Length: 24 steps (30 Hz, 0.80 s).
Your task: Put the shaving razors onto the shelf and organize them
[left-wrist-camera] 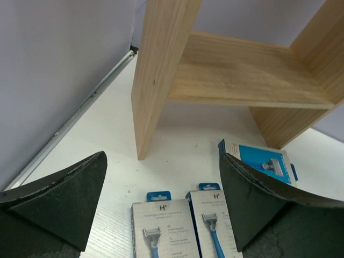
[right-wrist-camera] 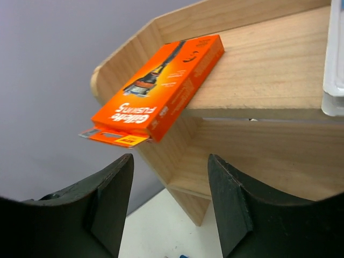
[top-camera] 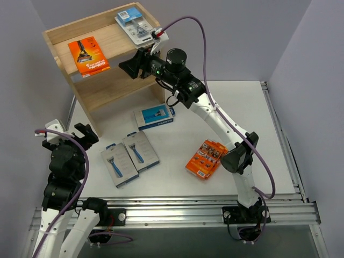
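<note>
The white surface (top-camera: 258,107) carries everything. At its far left stands the wooden shelf (top-camera: 110,35), with two tiers. My right arm reaches far and left across the surface, and my right tool (right-wrist-camera: 171,161) hangs just in front of the shelf's near edge, level with the top tier. Its fingers are spread and there is nothing between them. My left tool (left-wrist-camera: 161,153) hovers at the near left, fingers spread wide and empty, facing the shelf's lower tier.

On the shelf top lie two packs. A clear blister pack (top-camera: 137,24) sits at the far right corner, and an orange pack (top-camera: 88,56) sits on the left, jutting over the near edge. On the surface, a blue box (top-camera: 155,116) lies just near the shelf's right leg. Two grey-and-blue packs (top-camera: 129,158) lie side by side nearer to me, and the orange boxes (top-camera: 207,158) rest on the right beside my right arm.
</note>
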Available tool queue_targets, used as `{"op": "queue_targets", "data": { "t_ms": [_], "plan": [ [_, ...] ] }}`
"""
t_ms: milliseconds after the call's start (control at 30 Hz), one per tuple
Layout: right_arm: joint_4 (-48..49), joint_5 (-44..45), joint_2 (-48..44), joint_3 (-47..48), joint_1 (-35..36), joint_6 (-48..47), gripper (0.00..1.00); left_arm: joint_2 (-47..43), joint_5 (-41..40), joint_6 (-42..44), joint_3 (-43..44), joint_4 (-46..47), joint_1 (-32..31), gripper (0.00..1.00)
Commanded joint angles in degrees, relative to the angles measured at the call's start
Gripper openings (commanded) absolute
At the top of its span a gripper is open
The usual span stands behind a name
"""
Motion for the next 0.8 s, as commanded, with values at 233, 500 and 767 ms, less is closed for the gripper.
{"op": "queue_targets", "data": {
  "t_ms": [233,500,767],
  "plan": [
    [14.70,4.80,4.24,2.22,1.69,10.44,0.47,-3.22,1.12,4.15,-6.43,7.04,-4.96,0.94],
    [19.02,5.50,3.37,-2.95,2.57,12.91,0.44,-4.45,-0.11,6.08,-7.66,8.37,-7.33,0.95],
    [26.57,8.14,-1.82,-13.52,2.74,14.74,0.43,-5.33,-3.02,6.53,-7.40,7.22,-8.39,0.95]
  ]
}}
